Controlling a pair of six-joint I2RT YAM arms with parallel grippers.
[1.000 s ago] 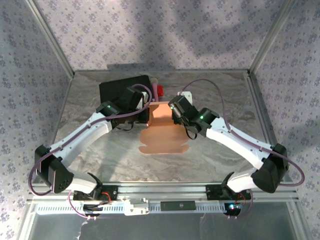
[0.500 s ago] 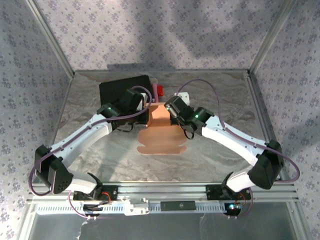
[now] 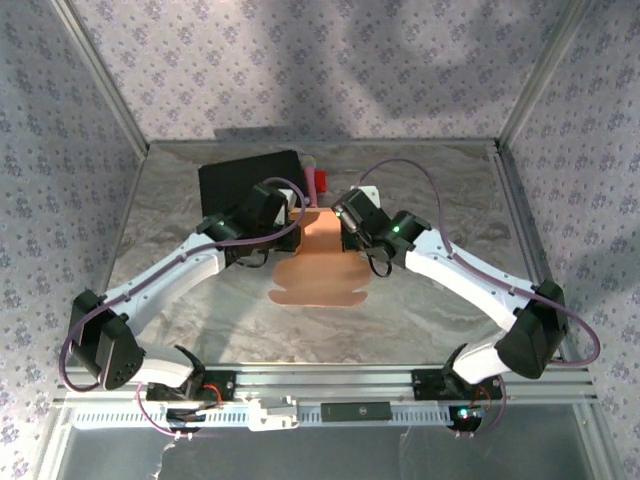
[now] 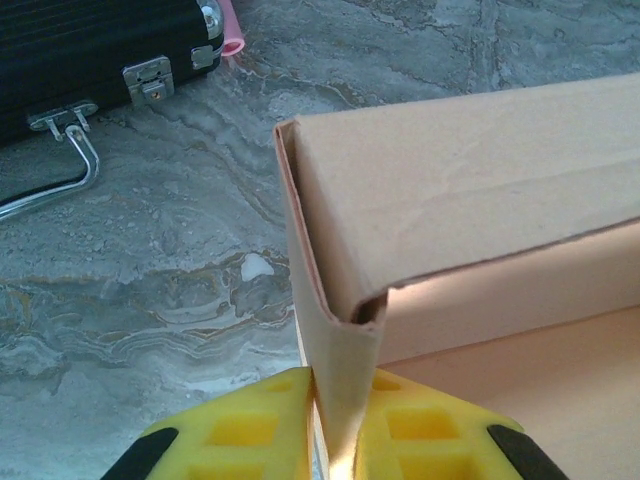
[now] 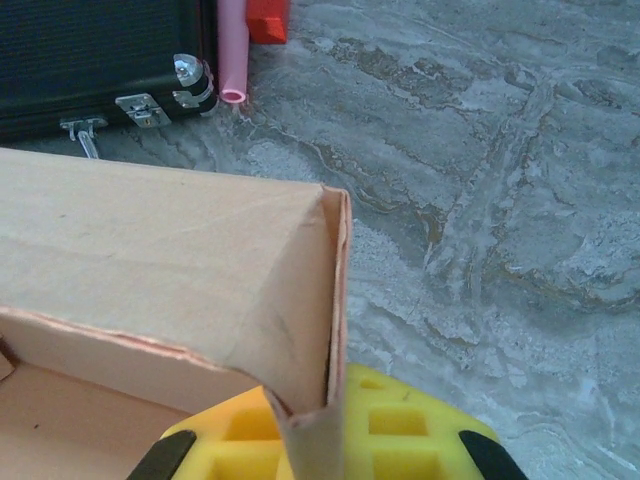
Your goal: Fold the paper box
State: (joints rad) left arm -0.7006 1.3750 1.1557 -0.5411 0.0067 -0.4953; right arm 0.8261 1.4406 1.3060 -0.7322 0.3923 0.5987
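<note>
Left wrist: paper box (image 4: pixel 470 170) in left gripper (image 4: pixel 335 405)

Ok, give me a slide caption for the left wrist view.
Left hand pinches the raised side wall of the half-folded paper box; black case behind on marbled table.

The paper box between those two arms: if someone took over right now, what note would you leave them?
The left hand is shut on one upright side wall of the paper box.
The right hand is shut on the opposite upright wall.
The box is held up over mid-table, just in front of the black case.
Done: the far walls are raised and both far corners are formed.
Left: the near flaps are still unfolded, so they probably need folding up and tucking to close the box.
</note>
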